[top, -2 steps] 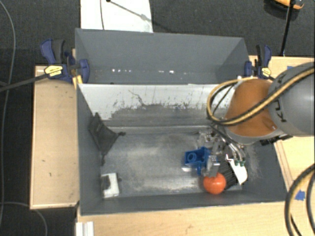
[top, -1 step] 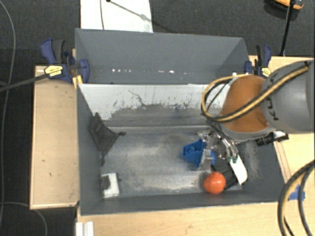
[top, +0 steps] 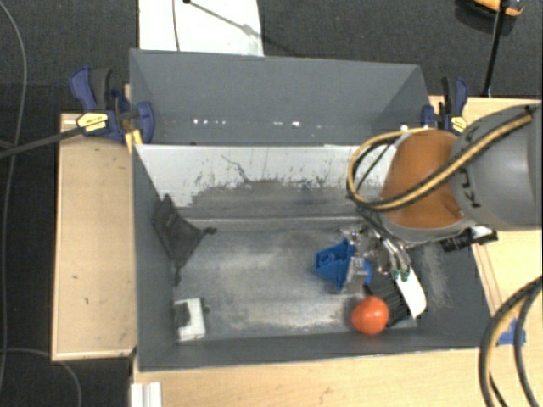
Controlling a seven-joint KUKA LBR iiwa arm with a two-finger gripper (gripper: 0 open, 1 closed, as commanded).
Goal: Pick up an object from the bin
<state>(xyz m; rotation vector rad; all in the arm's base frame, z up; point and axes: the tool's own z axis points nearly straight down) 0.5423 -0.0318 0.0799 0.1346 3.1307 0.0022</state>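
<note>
The gripper (top: 371, 259) is low in the right half of the grey bin (top: 254, 185); I cannot tell if it is apart or closed. One blue plastic thing (top: 333, 265) lies on the floor there, touching the gripper's left side; it is chunky, so which way it points is hard to tell. One orange-red ball (top: 370, 316) sits just below; one black and white thing (top: 402, 295) lies beside the ball; one small white block (top: 189, 318) and one dark grey piece (top: 176, 231) lie far left.
</note>
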